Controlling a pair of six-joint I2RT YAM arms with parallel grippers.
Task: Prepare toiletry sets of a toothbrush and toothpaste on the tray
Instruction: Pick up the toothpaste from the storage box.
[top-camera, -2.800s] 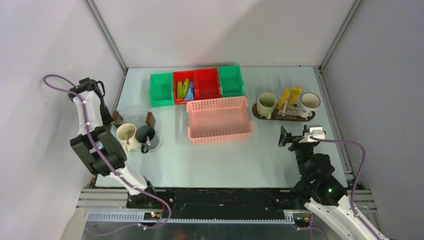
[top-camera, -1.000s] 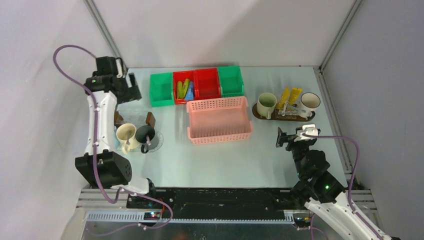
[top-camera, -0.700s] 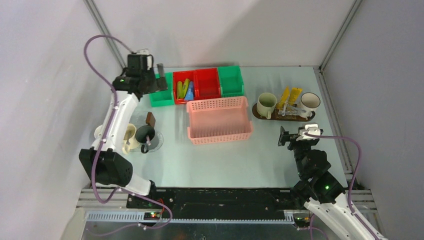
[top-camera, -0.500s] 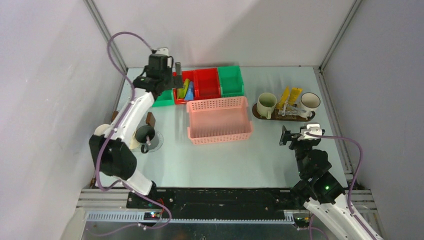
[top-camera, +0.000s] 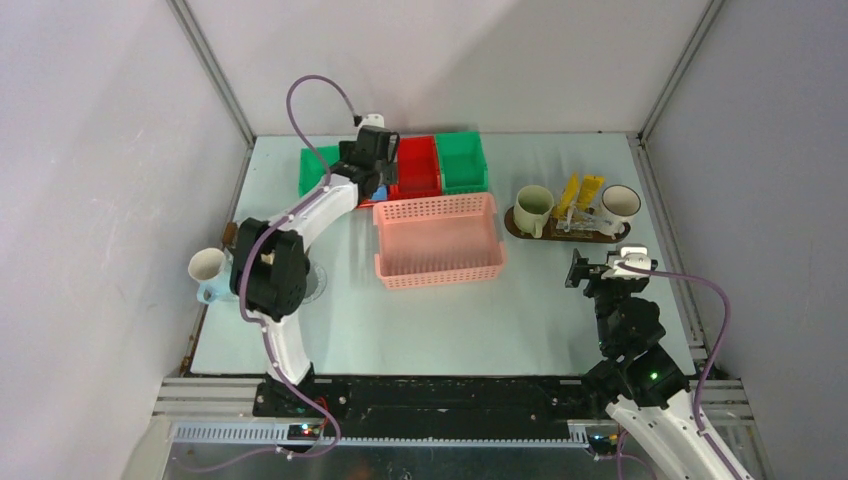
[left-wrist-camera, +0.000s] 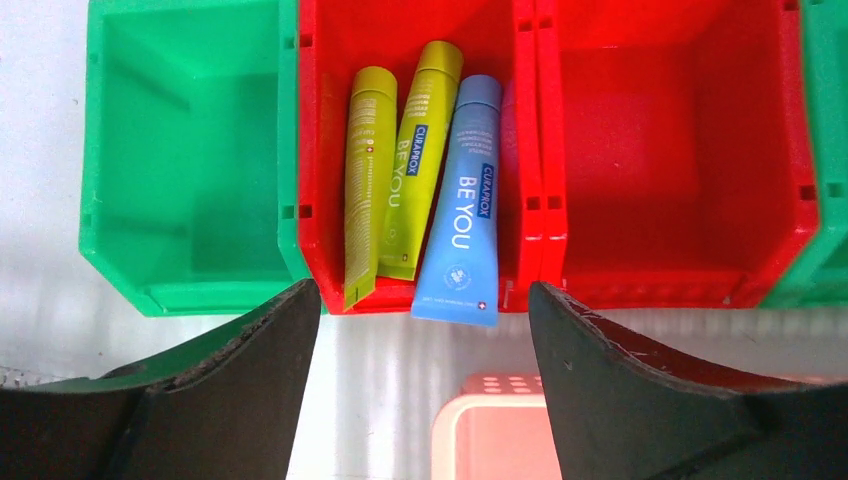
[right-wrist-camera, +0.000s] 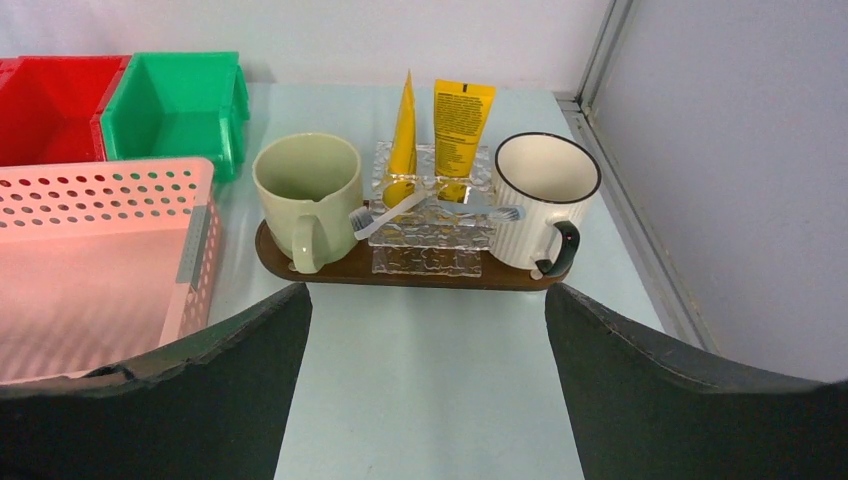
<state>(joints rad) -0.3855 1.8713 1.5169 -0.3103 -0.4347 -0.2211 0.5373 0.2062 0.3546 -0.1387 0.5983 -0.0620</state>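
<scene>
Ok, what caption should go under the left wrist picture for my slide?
Open fingers hover above a red bin holding two yellow-green tubes and one blue tube.

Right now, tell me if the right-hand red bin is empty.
Empty: the right-hand red bin shows only bare floor; the three tubes lie in its neighbour.

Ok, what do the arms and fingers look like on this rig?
Both arms have white links with bulky black joints. A purple cable loops off the left arm; another trails along the right arm. The fingers are matte black, broad, tapered. A green light glows on the right arm.
</scene>
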